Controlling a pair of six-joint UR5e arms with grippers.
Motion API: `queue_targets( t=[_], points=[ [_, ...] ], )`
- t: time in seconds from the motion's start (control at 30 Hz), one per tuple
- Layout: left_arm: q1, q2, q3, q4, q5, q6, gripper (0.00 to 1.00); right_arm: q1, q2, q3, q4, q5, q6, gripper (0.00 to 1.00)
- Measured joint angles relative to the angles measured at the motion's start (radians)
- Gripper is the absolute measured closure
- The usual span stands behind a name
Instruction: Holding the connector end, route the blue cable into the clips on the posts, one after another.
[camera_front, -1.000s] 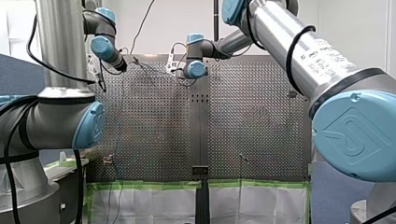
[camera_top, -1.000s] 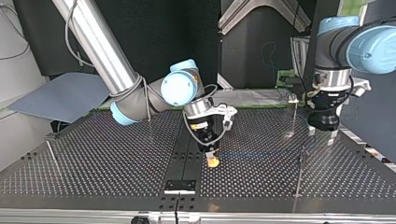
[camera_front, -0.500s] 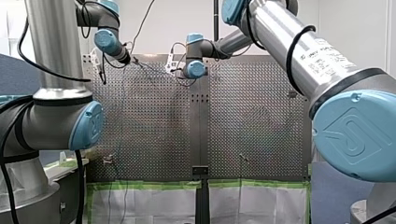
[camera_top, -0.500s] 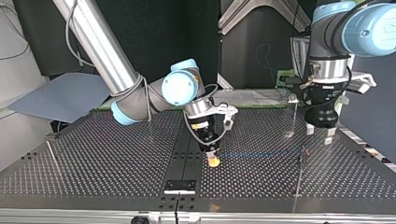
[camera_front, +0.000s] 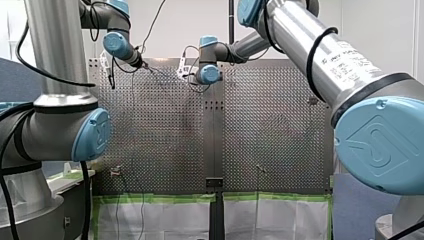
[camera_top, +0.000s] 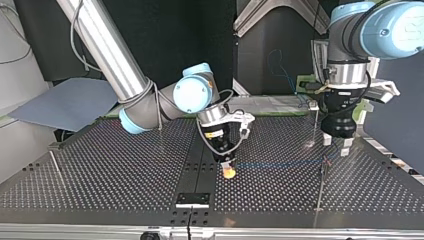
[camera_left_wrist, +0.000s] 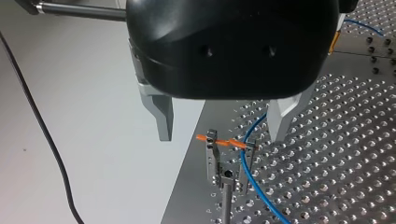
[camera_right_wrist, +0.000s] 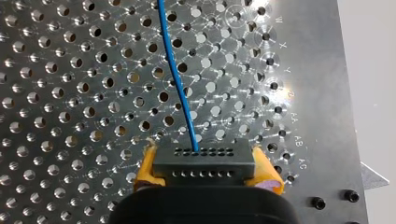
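our right gripper (camera_right_wrist: 205, 166) clamps the black connector (camera_right_wrist: 204, 160). in the top view the blue cable (camera_top: 280, 163) runs toward 3 o'clock to the clip post (camera_left_wrist: 227, 169). our left gripper (camera_left_wrist: 222, 135) hovers above, jaws wide. first clip, we judge; next we seat the cable there.

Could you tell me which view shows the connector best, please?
The right wrist view: the dark connector sits clamped between the yellow pads of my right gripper, the blue cable leaving it. The top view shows only a yellow speck there; the front view does not show it.
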Motion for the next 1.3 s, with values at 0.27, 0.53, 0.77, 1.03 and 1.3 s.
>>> queue_targets(
  t=[0.27, 0.53, 0.77, 1.03, 1.3],
  points=[
    [-0.007, -0.021, 0.0, 0.001, 0.0, 0.008, 0.0, 0.0, 0.0, 0.0, 0.003, 0.0, 0.0, 1.0],
    [-0.008, -0.024, 0.0, 0.001, 0.0, 0.008, 0.0, -0.002, 0.0, 0.0, 0.004, 0.0, 0.0, 1.0],
    [-0.01, -0.024, 0.0, -0.001, 0.0, 0.008, 0.0, -0.003, 0.0, 0.0, 0.006, 0.0, 0.001, 1.0],
    [-0.015, -0.024, 0.0, 0.001, -0.001, 0.008, 0.0, -0.004, 0.0, 0.0, 0.009, 0.0, 0.001, 1.0],
    [-0.017, -0.024, 0.0, -0.001, -0.001, 0.008, 0.0, -0.004, 0.0, 0.001, 0.011, 0.0, 0.001, 1.0]
  ],
)
